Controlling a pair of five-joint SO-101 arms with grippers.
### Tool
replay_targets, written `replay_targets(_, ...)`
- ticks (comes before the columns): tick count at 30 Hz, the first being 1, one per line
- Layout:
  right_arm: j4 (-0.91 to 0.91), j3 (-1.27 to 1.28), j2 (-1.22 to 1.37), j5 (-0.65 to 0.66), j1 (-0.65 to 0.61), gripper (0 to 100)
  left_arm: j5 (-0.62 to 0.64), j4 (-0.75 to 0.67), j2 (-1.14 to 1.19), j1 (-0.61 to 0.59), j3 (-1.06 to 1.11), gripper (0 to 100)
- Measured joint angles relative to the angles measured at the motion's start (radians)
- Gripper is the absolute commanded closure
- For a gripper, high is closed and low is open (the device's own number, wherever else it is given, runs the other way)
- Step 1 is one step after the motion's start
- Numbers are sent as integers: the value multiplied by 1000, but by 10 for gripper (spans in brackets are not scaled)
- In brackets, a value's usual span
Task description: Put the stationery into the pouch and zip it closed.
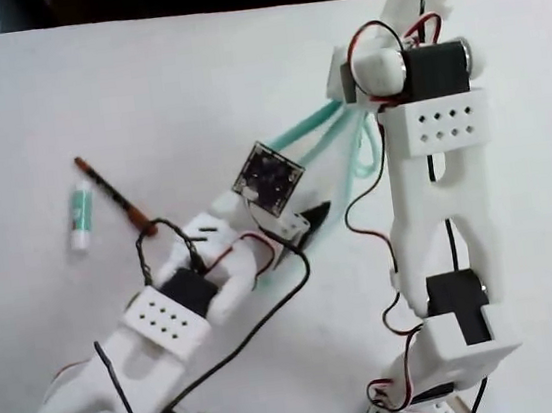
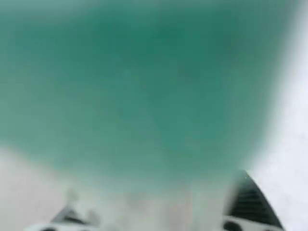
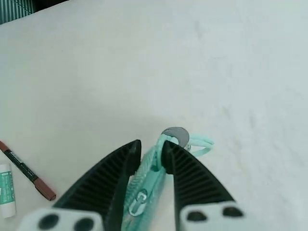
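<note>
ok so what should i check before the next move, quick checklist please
1. Right claw gripping the pouch: ok, it is shut on the pouch's edge by the zip.
2. Pouch mouth open enough for loading: cannot tell.
3. Pen inside the pouch: not ok, it lies on the table, well apart from the pouch.
4. Glue stick inside the pouch: not ok, it lies on the table beside the pen.
5. Left claw free to fetch stationery: cannot tell, it sits close against the pouch.
</note>
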Motion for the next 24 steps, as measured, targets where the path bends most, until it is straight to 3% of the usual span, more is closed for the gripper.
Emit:
replay_targets(9,8,2,-2,43,-6,975,-2,249,-255,-9,-5,656)
replay_targets(15,8,2,-2,46,-6,975,-26,413,-394,-146,-26,624)
replay_targets(20,8,2,-2,46,-3,975,-97,710,-483,-285,-170,603)
replay_targets(24,8,2,-2,46,2,975,-235,944,-555,-434,-354,604)
